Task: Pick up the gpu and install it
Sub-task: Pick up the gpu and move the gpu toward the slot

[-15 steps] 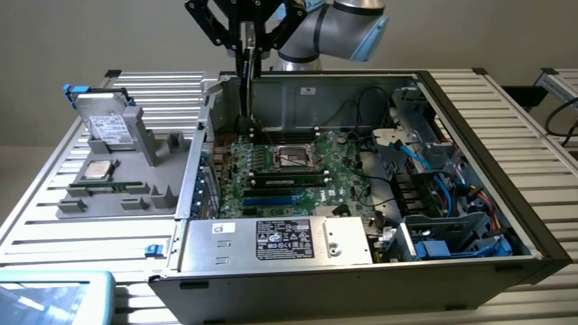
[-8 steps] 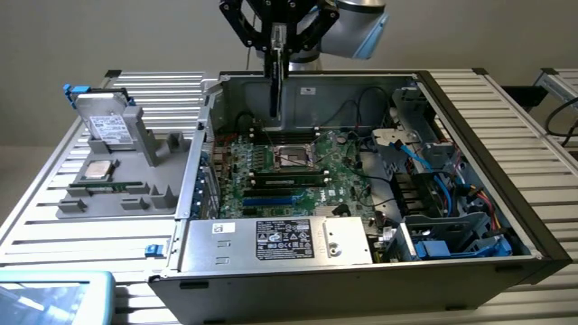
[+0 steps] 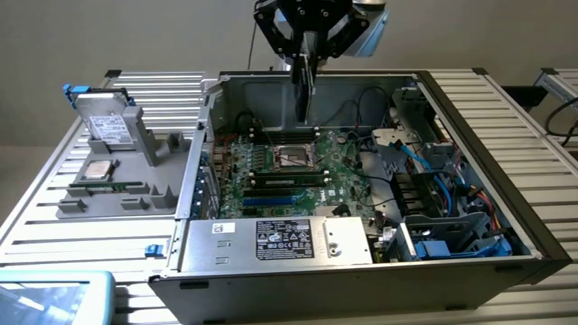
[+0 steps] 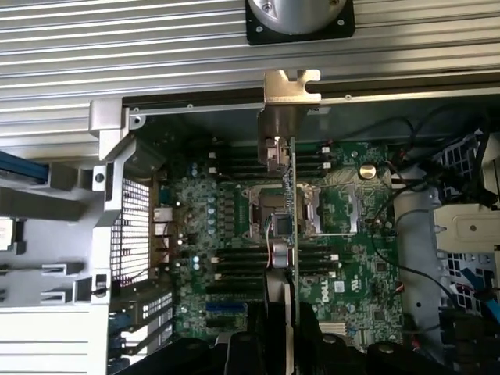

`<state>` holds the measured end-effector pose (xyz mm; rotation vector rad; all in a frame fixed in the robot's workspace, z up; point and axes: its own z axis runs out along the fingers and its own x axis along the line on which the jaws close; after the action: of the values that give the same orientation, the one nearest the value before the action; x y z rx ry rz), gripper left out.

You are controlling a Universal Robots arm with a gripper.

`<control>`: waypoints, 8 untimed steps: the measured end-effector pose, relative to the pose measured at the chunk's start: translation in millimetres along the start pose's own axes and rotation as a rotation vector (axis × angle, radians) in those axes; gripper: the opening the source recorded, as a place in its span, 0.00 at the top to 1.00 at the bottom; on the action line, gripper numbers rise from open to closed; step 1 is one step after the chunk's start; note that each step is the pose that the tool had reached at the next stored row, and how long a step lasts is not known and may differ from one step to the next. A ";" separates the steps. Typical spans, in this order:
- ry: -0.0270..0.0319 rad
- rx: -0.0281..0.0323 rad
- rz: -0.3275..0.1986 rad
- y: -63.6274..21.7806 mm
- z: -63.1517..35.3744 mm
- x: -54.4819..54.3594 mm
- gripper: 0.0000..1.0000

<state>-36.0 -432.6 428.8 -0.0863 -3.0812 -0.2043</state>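
The slatted metal table (image 3: 505, 101) is seen to carry an open computer case (image 3: 361, 288), laid on its side so that the interior is reached from above. Within it the motherboard (image 3: 298, 169) lies flat and exposed, with a power supply (image 3: 280, 240) at the near edge and cabling on the exterior view's right.

On the exterior view's left, just beside the case, a grey parts fixture (image 3: 135, 183) is placed. A hard drive (image 3: 107, 127) is stood upright in it, presumably so that parts can be taken by an edge.

The gpu (image 3: 304, 88) is held hanging on edge above the far part of the board and is seated in no slot. In the wrist view the gpu (image 4: 287, 203) is seen edge-on, its silver bracket (image 4: 291, 87) at the end away from the fingers.

The end effector (image 3: 309, 54) is closed narrowly on the card's upper end. This grip is judged to leave the card's lower part free for lowering into the case.
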 end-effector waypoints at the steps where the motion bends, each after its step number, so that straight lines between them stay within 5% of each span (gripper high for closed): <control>1: -0.0002 0.0001 0.000 0.1 0.7 -4.5 0.72; 8: -0.0012 0.0002 0.000 0.9 6.0 -32.6 0.72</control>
<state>-3.7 -432.6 421.2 -0.0861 -3.0823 -0.2040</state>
